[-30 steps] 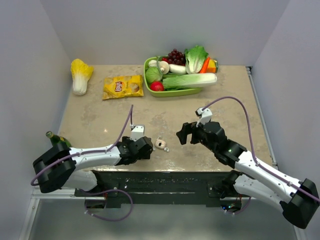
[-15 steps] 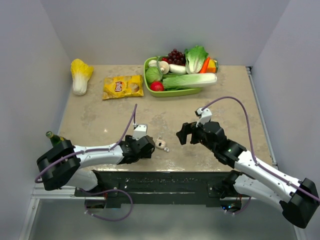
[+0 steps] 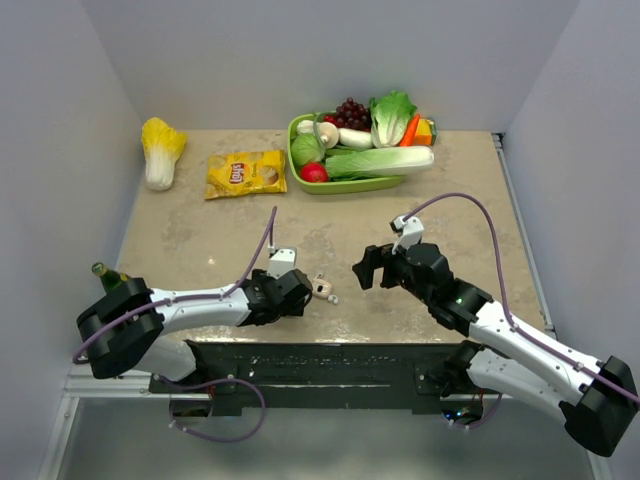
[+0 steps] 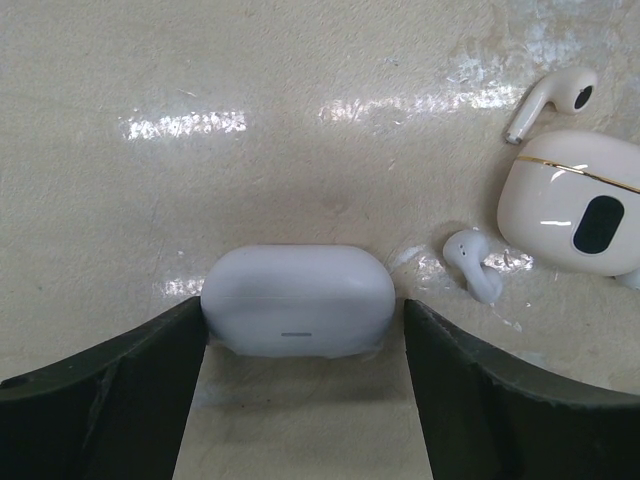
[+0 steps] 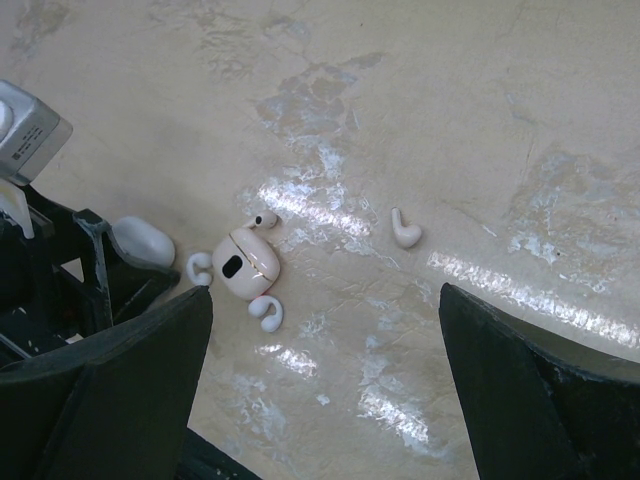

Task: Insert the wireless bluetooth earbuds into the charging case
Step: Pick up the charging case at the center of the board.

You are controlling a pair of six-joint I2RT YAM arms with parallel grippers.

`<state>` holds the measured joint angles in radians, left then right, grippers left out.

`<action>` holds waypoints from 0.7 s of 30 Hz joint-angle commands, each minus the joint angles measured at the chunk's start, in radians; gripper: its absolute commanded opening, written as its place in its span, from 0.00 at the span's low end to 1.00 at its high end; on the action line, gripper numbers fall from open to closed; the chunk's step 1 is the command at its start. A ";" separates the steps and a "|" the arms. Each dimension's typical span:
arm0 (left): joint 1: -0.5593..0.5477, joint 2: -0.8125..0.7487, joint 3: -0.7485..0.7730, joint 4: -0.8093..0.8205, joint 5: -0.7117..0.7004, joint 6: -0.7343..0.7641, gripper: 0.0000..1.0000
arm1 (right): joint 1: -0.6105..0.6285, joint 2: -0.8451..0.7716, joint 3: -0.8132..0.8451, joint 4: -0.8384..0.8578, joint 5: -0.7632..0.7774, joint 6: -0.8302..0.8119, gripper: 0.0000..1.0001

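The charging case (image 4: 297, 300), a white closed oval, lies on the table between the fingers of my left gripper (image 4: 305, 320). The jaws stand open round its two ends, the left finger about touching it. It also shows in the right wrist view (image 5: 143, 241). Just right of it lie a hook-shaped white earbud (image 4: 473, 265), a stemmed earbud (image 4: 553, 98) and a second, cream case with a dark window (image 4: 585, 205). The right wrist view shows another hook-shaped bud (image 5: 266, 311) and a lone stemmed bud (image 5: 404, 229). My right gripper (image 5: 325, 300) is open and empty above the table, right of them.
A green tray (image 3: 296, 158) of vegetables and grapes stands at the back. A yellow chips bag (image 3: 246, 173) and a cabbage (image 3: 160, 150) lie at the back left. A green bottle (image 3: 105, 272) stands by the left arm's base. The cream case (image 3: 320, 288) sits near the front edge.
My left gripper has slid a little to the right, toward the cream case. The right arm has not moved.
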<state>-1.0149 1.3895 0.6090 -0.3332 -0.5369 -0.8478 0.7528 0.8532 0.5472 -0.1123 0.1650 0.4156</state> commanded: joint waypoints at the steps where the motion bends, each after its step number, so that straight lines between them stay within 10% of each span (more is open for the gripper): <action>1: 0.002 0.031 0.014 -0.081 0.023 0.018 0.81 | 0.005 -0.020 -0.013 0.010 0.010 0.005 0.98; 11: 0.001 0.032 -0.009 -0.064 0.044 0.020 0.73 | 0.003 -0.025 -0.015 0.005 0.010 0.005 0.98; 21: -0.002 0.036 -0.026 -0.070 0.043 -0.005 0.85 | 0.005 -0.025 -0.013 0.005 0.011 0.005 0.98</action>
<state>-1.0149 1.3960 0.6170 -0.3450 -0.5266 -0.8532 0.7528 0.8474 0.5339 -0.1131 0.1654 0.4183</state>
